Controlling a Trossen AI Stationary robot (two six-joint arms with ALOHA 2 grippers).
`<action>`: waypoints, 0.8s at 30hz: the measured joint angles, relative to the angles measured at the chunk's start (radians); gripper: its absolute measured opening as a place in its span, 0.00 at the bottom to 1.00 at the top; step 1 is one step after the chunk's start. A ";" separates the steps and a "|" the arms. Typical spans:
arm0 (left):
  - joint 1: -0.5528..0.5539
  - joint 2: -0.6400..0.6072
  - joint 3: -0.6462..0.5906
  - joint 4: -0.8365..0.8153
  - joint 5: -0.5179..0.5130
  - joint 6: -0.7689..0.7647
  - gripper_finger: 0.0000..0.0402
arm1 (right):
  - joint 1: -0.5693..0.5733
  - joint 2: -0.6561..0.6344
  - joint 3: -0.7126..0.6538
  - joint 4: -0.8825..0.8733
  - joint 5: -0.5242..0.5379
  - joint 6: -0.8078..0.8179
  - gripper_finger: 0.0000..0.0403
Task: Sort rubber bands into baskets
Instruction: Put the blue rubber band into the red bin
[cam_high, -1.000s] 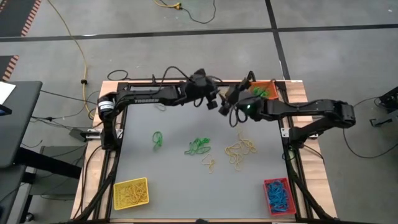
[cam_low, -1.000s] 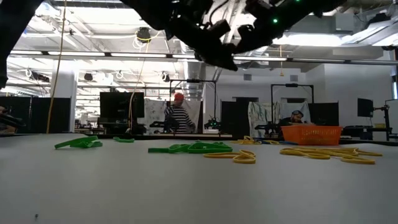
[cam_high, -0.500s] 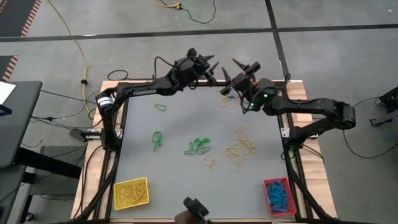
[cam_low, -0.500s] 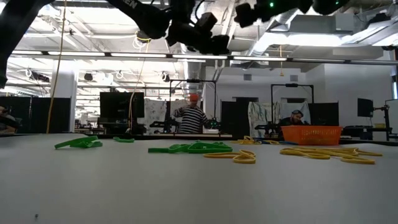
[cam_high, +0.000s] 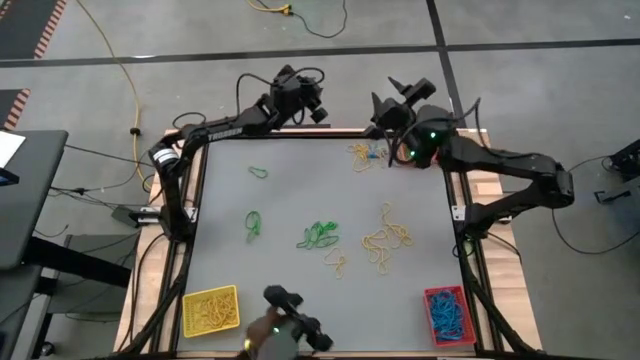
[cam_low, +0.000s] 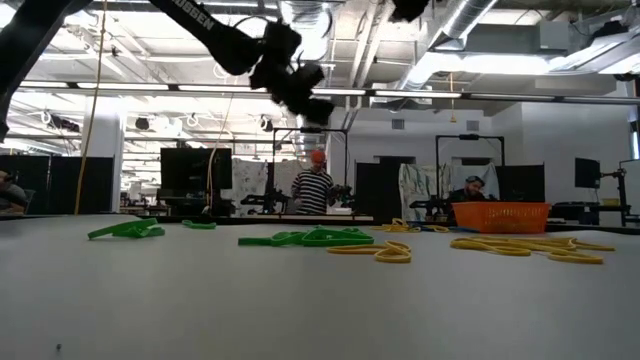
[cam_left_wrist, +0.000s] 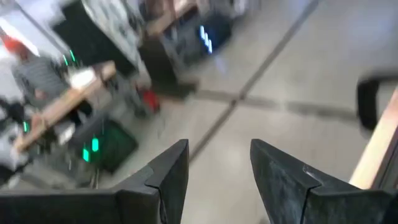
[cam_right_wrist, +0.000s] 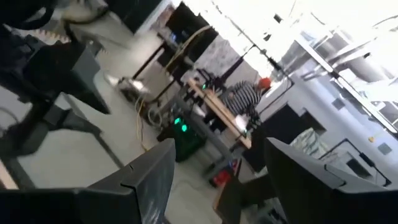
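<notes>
Now my left claw (cam_high: 318, 103) hangs raised past the table's far edge, fingers apart and holding nothing; my right claw (cam_high: 392, 95) sits likewise, spread wide and bare. Both look still on the move, clear of the work, I judge. Rubber bands (cam_high: 318, 236) lie loose mid-table. The yellow basket (cam_high: 211, 310) holds yellow bands, the red basket (cam_high: 446, 313) blue ones; the orange basket (cam_low: 500, 216) stands at the far side.

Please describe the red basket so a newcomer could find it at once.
Looking down on the grey table, go to its near right corner, opposite the yellow basket. The red basket sits there, the only one holding blue rubber bands.
</notes>
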 joint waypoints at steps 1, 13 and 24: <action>0.018 0.000 0.000 -0.050 0.001 -0.004 0.41 | 0.003 0.000 0.033 -0.064 0.001 0.021 0.69; 0.193 0.000 -0.011 -0.400 0.180 -0.114 0.41 | -0.085 0.000 0.277 -0.576 -0.007 0.130 0.69; 0.216 0.000 -0.011 -0.590 0.263 -0.081 0.41 | -0.339 0.032 0.292 -0.940 -0.237 0.345 0.69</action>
